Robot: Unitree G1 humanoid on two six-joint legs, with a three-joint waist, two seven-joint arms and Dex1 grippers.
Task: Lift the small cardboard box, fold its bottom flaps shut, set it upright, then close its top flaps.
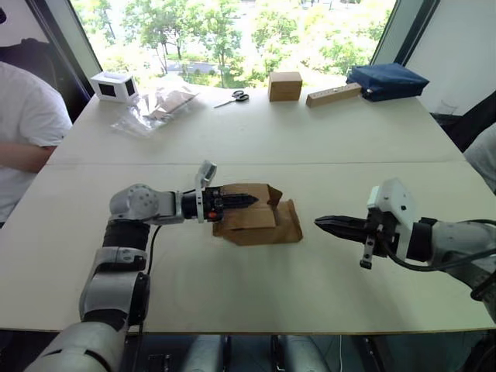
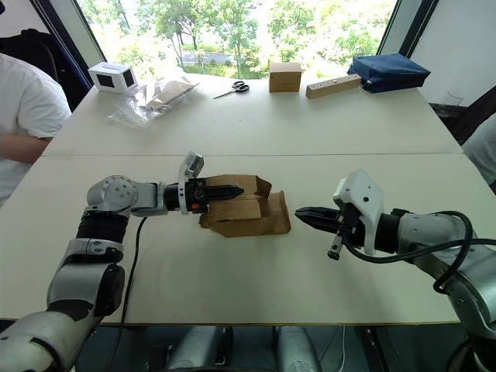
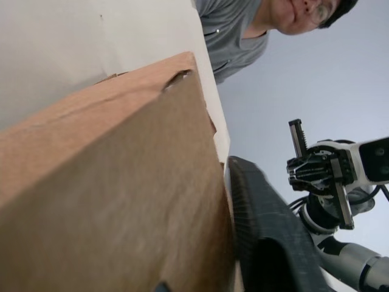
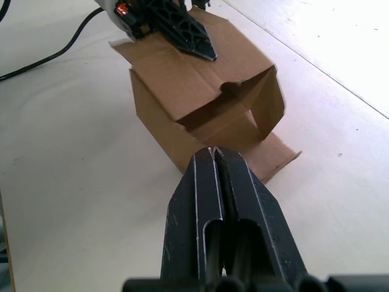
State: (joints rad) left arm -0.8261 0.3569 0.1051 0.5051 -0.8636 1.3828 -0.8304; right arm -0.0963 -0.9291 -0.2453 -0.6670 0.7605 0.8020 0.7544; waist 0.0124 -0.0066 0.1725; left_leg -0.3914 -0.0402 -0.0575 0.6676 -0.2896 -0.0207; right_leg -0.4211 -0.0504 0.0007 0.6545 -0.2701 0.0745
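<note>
The small cardboard box [image 1: 260, 221] lies on its side in the middle of the table, its end flaps hanging open; the open end faces my right gripper in the right wrist view [image 4: 182, 91]. My left gripper [image 1: 249, 200] reaches in from the left and is shut on the box's upper wall. One black finger [image 3: 267, 243] lies outside the cardboard [image 3: 109, 201] and the other is hidden behind it. My right gripper [image 1: 319, 222] hovers above the table to the right of the box. It is shut, empty, and points at the box with a gap between them.
Along the far edge stand a white box with black panels [image 1: 114, 86], plastic bags [image 1: 155, 108], scissors [image 1: 232, 98], a tan cube carton [image 1: 285, 85], a wooden block [image 1: 333, 94] and a blue bag [image 1: 386, 80]. A person in white [image 1: 23, 132] sits at the left.
</note>
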